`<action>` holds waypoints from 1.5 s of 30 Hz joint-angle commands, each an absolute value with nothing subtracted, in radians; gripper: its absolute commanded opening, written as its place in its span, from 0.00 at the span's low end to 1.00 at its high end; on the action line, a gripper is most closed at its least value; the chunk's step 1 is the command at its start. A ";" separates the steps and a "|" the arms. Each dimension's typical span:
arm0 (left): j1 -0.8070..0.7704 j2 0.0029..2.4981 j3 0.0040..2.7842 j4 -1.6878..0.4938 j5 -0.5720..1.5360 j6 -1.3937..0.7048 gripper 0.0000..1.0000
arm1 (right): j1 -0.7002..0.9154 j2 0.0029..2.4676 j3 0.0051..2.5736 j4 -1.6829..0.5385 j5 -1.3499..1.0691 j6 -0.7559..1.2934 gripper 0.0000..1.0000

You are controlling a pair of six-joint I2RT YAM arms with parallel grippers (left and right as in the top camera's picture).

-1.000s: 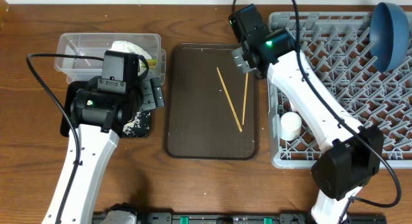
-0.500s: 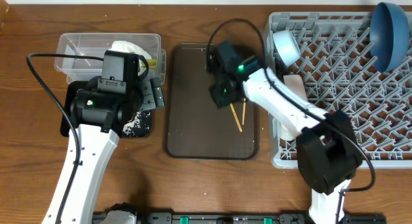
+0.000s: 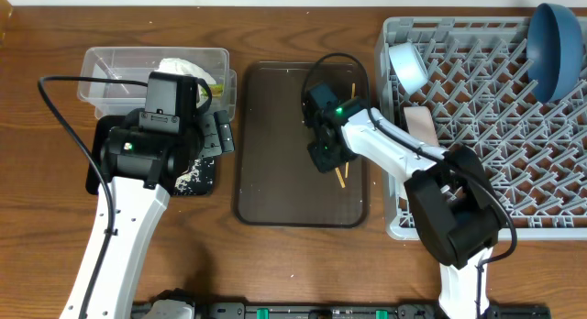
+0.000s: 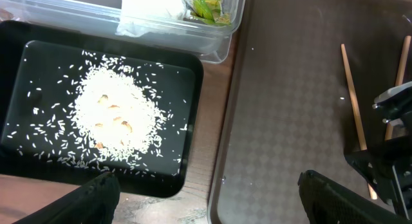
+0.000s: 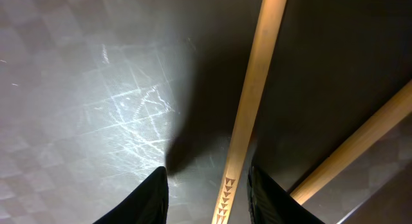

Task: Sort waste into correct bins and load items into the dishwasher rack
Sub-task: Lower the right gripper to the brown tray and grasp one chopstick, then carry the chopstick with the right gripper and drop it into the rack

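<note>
Two wooden chopsticks [image 3: 340,177] lie on the dark brown serving tray [image 3: 275,154]. My right gripper [image 3: 328,154] is low over them and closing. In the right wrist view its fingers [image 5: 209,188] straddle one chopstick [image 5: 254,114], and the second chopstick [image 5: 360,140] lies to the right. My left gripper [image 3: 215,134] is open and empty [image 4: 209,185] above the gap between the black tray [image 4: 193,76] and the serving tray. Rice scraps [image 4: 116,118] lie in the black tray. The napkin [image 4: 151,8] and wrapper [image 4: 206,5] are in the clear tub [image 4: 219,47].
The grey rack [image 3: 394,30] stands at the right. A light blue bowl [image 3: 405,67] is at its far-left corner and a dark blue dish [image 3: 555,49] at its far right. My right arm crosses the rack's left edge and hides the white cup.
My right gripper has moved from the rack's left rim down and left onto the chopsticks on the serving tray. The light blue bowl now shows in the rack. The left arm has not moved.
</note>
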State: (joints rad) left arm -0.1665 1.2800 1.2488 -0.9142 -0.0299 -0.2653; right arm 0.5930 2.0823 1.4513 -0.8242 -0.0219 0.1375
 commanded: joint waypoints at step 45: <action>-0.163 1.274 1.261 -0.916 -0.038 -0.264 0.92 | 0.101 1.796 1.710 -1.167 0.056 -0.019 0.01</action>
State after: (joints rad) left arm -0.1661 1.2800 1.2488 -0.9146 -0.0299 -0.2653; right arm 0.1379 1.7977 1.7153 -1.1656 0.0322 0.0765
